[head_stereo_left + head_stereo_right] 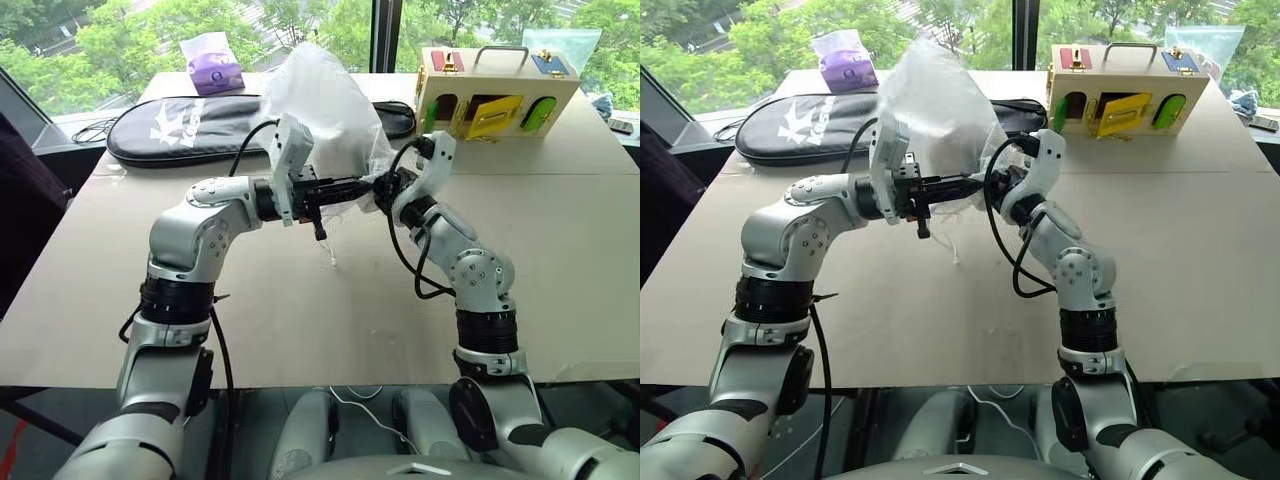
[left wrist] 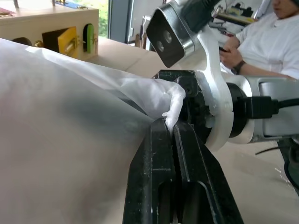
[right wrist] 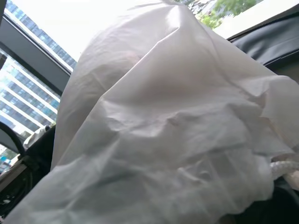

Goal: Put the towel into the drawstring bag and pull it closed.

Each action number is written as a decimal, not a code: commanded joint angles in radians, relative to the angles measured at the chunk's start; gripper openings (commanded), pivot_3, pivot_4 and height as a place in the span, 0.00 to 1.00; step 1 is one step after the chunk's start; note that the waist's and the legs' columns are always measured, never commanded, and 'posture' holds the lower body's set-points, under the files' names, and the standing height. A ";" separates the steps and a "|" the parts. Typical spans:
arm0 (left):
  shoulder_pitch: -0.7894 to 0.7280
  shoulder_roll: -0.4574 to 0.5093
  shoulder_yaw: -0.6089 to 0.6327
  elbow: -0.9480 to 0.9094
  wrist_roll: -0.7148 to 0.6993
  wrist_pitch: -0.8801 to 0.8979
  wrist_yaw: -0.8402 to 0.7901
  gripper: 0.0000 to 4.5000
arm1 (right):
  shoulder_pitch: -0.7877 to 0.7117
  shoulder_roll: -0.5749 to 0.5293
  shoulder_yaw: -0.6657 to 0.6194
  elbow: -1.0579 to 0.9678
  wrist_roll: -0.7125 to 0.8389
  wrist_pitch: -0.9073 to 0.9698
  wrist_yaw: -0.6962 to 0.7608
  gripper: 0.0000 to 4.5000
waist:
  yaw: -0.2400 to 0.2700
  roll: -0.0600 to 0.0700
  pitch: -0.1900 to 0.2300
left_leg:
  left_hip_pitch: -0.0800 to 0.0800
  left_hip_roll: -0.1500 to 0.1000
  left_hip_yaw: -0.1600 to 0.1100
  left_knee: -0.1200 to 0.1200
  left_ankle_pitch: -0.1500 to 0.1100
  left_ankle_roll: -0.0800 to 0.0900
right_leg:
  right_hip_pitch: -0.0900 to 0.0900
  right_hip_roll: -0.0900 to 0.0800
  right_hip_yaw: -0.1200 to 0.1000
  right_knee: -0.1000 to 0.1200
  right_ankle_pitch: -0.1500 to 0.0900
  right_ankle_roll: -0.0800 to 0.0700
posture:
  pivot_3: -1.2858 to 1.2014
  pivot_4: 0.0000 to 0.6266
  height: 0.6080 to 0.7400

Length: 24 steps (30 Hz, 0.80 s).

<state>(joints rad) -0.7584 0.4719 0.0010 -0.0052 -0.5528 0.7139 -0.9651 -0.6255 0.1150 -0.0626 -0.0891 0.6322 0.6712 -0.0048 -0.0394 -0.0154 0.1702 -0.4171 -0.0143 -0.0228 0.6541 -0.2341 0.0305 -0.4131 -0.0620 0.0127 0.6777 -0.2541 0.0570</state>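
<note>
Both arms are raised in front of the torso, elbows bent, forearms angled inward so the wrists nearly meet. The left claw (image 2: 174, 125) points level toward the right arm, its black fingers pressed together on white fabric. The right claw (image 1: 383, 187) points forward and left

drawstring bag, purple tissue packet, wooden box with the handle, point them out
drawstring bag (image 1: 325, 95), left eye view, upper puffed fabric
purple tissue packet (image 1: 215, 72), left eye view, front face
wooden box (image 1: 495, 88), left eye view, top edge
</note>
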 commanded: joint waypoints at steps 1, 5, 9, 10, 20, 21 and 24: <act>-0.069 -0.028 0.036 0.051 -0.006 -0.010 0.055 0.00 | 0.016 -0.056 0.172 -0.091 -0.063 0.019 0.120 0.99 | 0.000 0.000 0.000 | 0.000 0.000 0.000 0.000 0.000 0.000 | 0.000 0.000 0.000 0.000 0.000 0.000 | 0.52 0.24 1.00; -0.084 -0.018 0.053 0.104 -0.002 -0.018 0.052 0.00 | 0.049 -0.123 0.181 -0.133 -0.073 0.031 0.187 0.99 | -0.007 0.000 0.000 | 0.000 0.001 0.001 0.000 0.000 0.000 | -0.001 0.002 0.001 0.000 0.000 0.000 | 0.52 0.24 1.00; -0.082 -0.004 0.049 0.131 -0.003 -0.018 0.030 0.00 | 0.066 -0.172 0.151 -0.177 -0.047 0.054 0.230 0.99 | -0.001 -0.001 0.000 | 0.000 0.001 0.000 0.000 0.000 0.000 | 0.000 0.001 0.001 0.000 0.000 0.000 | 0.52 0.24 1.00; -0.081 -0.003 0.047 0.135 -0.004 -0.019 0.026 0.00 | 0.070 -0.188 0.147 -0.186 -0.045 0.061 0.242 0.99 | -0.001 -0.001 0.000 | 0.000 0.000 0.000 0.000 0.000 0.000 | 0.000 0.001 0.001 0.000 0.000 0.000 | 0.52 0.24 1.00; -0.094 -0.020 0.036 0.133 -0.019 -0.005 0.009 0.00 | 0.102 -0.332 0.240 -0.201 -0.159 0.098 0.314 0.99 | -0.003 -0.001 0.000 | 0.000 0.001 0.000 0.000 0.000 0.000 | 0.000 0.001 0.001 0.000 0.000 0.000 | 0.52 0.24 1.00; -0.094 -0.020 0.036 0.130 -0.020 -0.003 0.008 0.00 | 0.103 -0.334 0.250 -0.197 -0.173 0.095 0.318 0.94 | -0.003 -0.001 0.000 | 0.000 0.001 0.000 0.000 0.000 0.000 | 0.000 0.001 0.001 0.000 0.000 0.000 | 0.52 0.24 1.00; -0.095 -0.022 0.038 0.124 -0.023 0.004 0.006 0.00 | 0.103 -0.331 0.254 -0.188 -0.196 0.083 0.319 0.73 | -0.001 -0.001 0.000 | 0.000 0.001 0.000 0.000 0.000 0.000 | 0.000 0.001 0.001 0.000 0.000 0.000 | 0.52 0.24 1.00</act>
<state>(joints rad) -0.8260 0.4462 0.0280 0.1664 -0.5536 0.7180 -0.9516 -0.5180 -0.2184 0.1942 -0.2585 0.4466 0.7776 0.3066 -0.0402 -0.0161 0.1707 -0.4167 -0.0136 -0.0223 0.6541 -0.2342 0.0305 -0.4130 -0.0610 0.0135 0.6773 -0.2541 0.0569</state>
